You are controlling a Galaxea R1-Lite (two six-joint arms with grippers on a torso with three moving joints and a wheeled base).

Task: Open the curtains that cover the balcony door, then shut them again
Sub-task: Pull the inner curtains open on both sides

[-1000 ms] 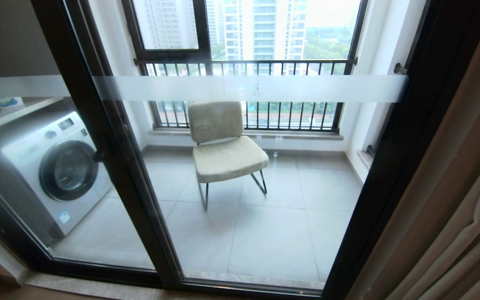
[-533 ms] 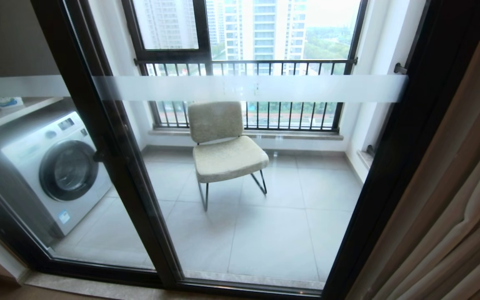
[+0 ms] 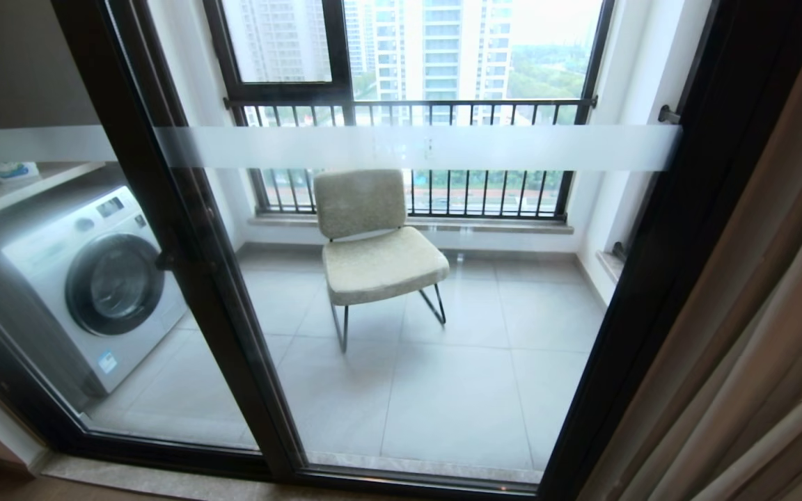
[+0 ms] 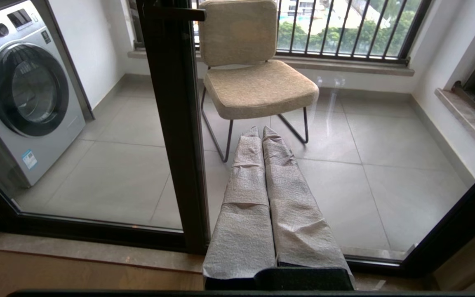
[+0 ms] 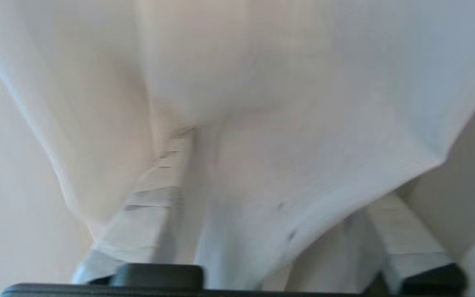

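The balcony door (image 3: 443, 334) stands uncovered, clear glass in a thick black frame with a frosted band across it. The curtains (image 3: 756, 334) hang gathered in beige folds at the right edge of the head view. In the right wrist view the white sheer curtains (image 5: 262, 103) drape over and between the fingers of my right gripper (image 5: 278, 173), which is open, its wrapped fingers (image 5: 151, 206) far apart. My left gripper (image 4: 260, 132) is shut and empty, parked low and pointing at the door glass. Neither arm shows in the head view.
Behind the glass a beige chair (image 3: 373, 243) stands on the tiled balcony floor, with a washing machine (image 3: 95, 278) at the left. A black-framed window with railing bars (image 3: 408, 111) is at the back. The door's middle post (image 3: 192, 243) runs down left of centre.
At the right edge of the head view, the pinched bunch of curtain with a pale sheer strip has smoothed out into plain hanging folds. The door and camera have not moved.
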